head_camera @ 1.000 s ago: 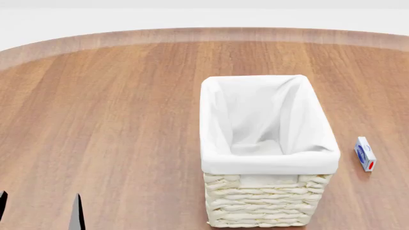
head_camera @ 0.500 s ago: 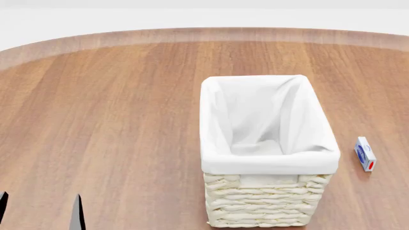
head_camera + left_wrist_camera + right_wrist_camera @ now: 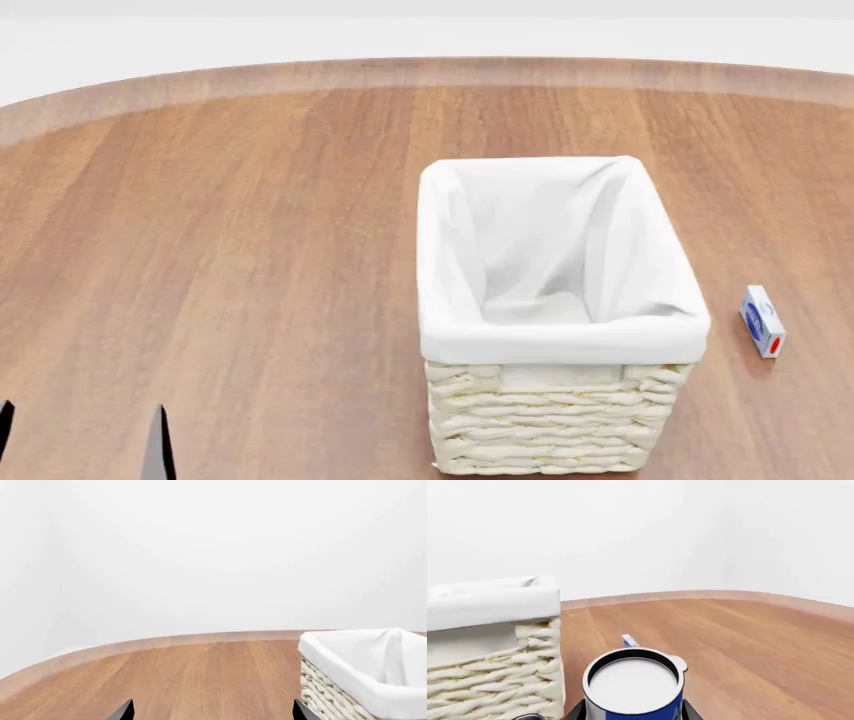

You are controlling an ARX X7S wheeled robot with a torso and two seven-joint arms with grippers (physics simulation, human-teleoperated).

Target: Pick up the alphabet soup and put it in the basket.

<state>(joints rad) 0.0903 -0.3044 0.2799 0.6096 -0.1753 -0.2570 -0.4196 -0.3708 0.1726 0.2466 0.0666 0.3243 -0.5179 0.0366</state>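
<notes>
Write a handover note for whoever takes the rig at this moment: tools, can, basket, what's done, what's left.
Left tool: open, empty, low over the table.
Right tool: appears closed on the alphabet soup, upright, just outside the basket.
Done: can looks grasped.
Left: basket's liner shows no can; lift it over the rim and release inside.

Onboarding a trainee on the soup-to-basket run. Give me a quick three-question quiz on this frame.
1. True or false: the alphabet soup is already inside the basket.
2. The left gripper is: A) open, with nothing between its fingers; B) shut on the can; C) clamped on the basket rim.
3. Fill in: in the head view, the small box lies to the basket's ___.
Key: 1 false; 2 A; 3 right.
</notes>
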